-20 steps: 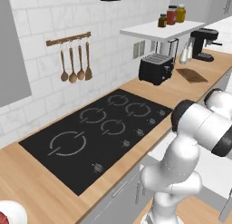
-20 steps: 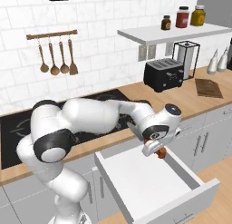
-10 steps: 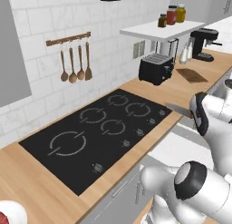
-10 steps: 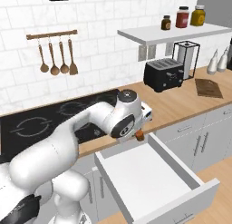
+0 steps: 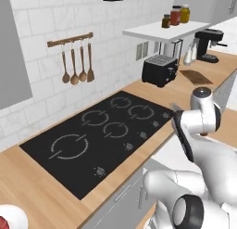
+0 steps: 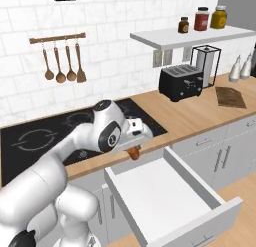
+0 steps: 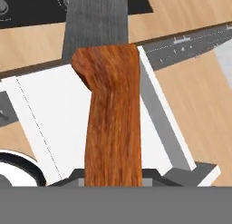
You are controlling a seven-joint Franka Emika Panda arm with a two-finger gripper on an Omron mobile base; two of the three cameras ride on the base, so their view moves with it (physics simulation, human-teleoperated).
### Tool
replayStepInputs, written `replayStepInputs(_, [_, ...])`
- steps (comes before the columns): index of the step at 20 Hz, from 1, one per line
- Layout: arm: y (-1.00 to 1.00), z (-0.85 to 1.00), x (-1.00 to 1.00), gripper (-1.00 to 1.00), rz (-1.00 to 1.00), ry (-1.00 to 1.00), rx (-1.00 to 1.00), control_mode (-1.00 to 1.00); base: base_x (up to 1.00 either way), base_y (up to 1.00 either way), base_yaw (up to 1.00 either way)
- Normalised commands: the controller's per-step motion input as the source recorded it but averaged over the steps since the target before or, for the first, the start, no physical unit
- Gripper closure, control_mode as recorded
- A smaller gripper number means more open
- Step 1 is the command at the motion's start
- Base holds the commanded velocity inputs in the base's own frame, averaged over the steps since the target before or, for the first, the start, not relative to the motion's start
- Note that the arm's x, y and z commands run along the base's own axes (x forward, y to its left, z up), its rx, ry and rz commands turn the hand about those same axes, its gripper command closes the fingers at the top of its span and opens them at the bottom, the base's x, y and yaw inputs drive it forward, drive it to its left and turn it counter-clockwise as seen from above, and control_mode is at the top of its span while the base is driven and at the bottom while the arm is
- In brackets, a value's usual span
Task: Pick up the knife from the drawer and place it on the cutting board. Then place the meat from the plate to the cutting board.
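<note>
The gripper (image 6: 134, 150) pinches the knife (image 7: 112, 123) by its handle above the open drawer (image 6: 165, 188). Carrying appears underway; next it must travel toward two o'clock to the cutting board (image 6: 230, 97).

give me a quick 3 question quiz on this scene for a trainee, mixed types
1. True or false: the knife is lying in the drawer.
2. Multiple choice: where is the cutting board? A) on the hob B) on the counter right of the toaster C) inside the drawer
3. Fill in: the drawer is ____ (open/shut).

Key: 1. false, the gripper holds it by the orange-brown handle above the drawer. 2. B. 3. open.
</note>
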Motion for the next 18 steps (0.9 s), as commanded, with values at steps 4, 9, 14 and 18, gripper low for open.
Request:
replayStepInputs(4, [0.05,0.15,0.0,1.0,-0.65,0.0,0.41,-1.0,0.0,0.0,0.0])
replayStepInputs(9, [0.17,0.03,0.02,1.0,-0.43,-0.1,0.54,-1.0,0.0,0.0,0.0])
replayStepInputs(14, [0.77,-0.11,-0.16,1.0,-0.29,-0.36,0.2,-1.0,0.0,0.0,0.0])
replayStepInputs(18, [0.97,0.0,-0.25,1.0,-0.22,-0.33,0.04,-1.0,0.0,0.0,0.0])
